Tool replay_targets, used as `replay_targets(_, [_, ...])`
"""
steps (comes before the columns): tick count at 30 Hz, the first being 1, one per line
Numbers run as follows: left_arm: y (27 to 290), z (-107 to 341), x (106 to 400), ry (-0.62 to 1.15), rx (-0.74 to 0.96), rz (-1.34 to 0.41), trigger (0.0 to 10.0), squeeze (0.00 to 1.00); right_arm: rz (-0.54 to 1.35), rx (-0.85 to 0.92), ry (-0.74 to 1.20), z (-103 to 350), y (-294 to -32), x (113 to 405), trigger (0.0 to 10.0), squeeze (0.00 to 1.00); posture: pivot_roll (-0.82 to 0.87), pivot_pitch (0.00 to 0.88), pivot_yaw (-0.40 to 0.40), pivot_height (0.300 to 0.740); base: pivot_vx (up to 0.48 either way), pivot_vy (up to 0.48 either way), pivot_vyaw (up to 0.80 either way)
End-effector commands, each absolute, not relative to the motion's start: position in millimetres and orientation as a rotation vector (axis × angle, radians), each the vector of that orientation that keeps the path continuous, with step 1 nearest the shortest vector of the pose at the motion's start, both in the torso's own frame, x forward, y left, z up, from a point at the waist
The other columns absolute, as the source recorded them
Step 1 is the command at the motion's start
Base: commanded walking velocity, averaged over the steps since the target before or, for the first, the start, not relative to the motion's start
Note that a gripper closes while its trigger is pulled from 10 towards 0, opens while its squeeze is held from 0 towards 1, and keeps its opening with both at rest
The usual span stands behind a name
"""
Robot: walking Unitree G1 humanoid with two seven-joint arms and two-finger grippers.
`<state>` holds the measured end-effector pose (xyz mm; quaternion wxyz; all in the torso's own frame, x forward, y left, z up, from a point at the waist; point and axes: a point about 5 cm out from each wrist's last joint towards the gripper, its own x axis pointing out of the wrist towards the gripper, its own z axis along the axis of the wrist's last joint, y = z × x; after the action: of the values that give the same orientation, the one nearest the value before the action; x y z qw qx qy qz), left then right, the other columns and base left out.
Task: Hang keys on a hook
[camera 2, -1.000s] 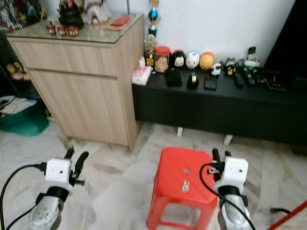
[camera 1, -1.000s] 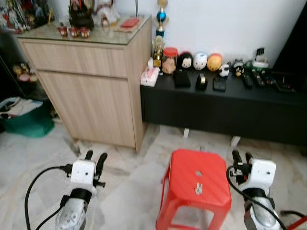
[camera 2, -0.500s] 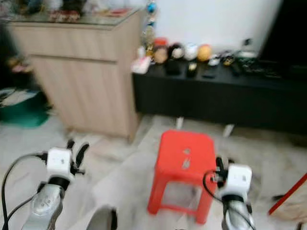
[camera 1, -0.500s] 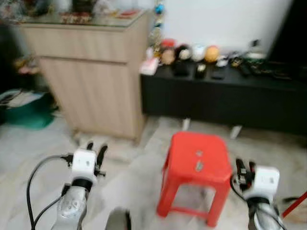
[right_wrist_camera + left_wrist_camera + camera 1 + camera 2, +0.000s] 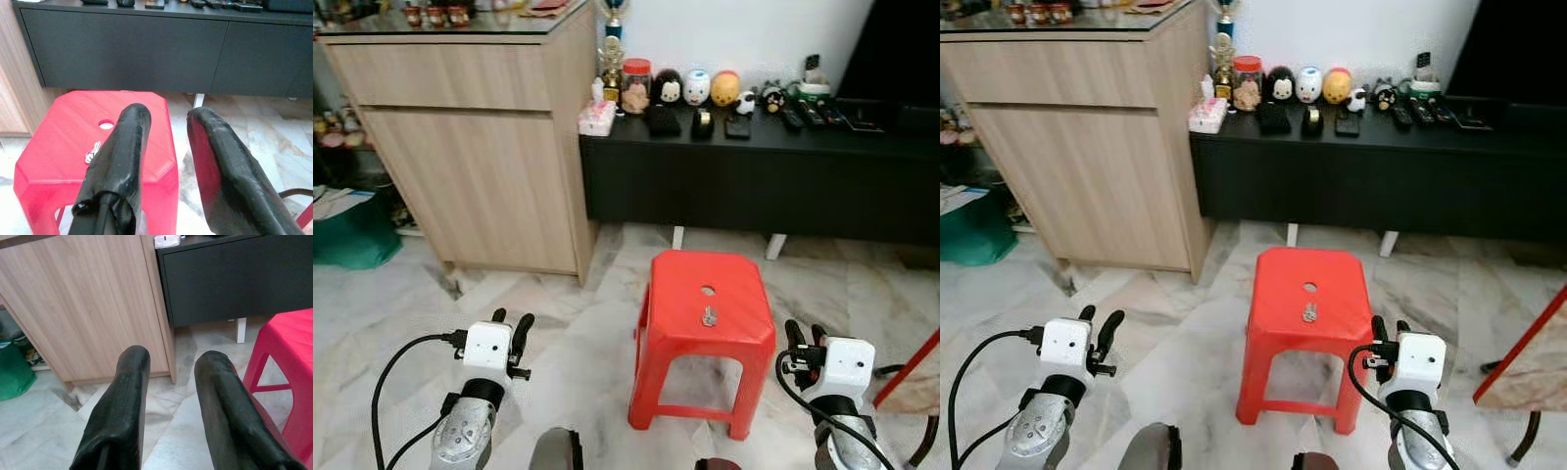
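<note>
Domestic living room. Evidence: marble-tiled floor (image 5: pixel 578 352), light wooden cabinet (image 5: pixel 470 147), and low black media console (image 5: pixel 754 181) bearing figurines (image 5: pixel 697 86) and remote controls (image 5: pixel 803 116). Red plastic stool (image 5: pixel 707 333) stands ahead of both jaws.

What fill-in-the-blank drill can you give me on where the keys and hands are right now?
1. The keys lie on top of the red ____.
2. They sit just beside the round ____ in its seat.
3. The right hand holds ____.
4. The left hand hovers over the marble ____.

Missing words: stool; hole; nothing; floor
</note>
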<state>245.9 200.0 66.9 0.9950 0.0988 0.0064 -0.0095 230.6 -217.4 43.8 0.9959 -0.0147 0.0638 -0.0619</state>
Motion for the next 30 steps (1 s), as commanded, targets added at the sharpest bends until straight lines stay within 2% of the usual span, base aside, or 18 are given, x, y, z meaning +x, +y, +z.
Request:
replay_targets(1, [201.0,67.0,246.9,0.015,0.196,-0.016,10.0,0.0,-0.113,-0.037,0.143,43.2,-217.6,231.7,10.0,0.0,-0.02,0.0,-0.014,0.628,0.255,0.0,0.0])
replay_targets(30, [201.1,66.1,249.0,0.015,0.193,-0.012,10.0,0.0,-0.143,-0.042,0.17,38.9,-227.6,232.6,10.0,0.0,-0.02,0.0,-0.019,0.628,0.264,0.0,0.03])
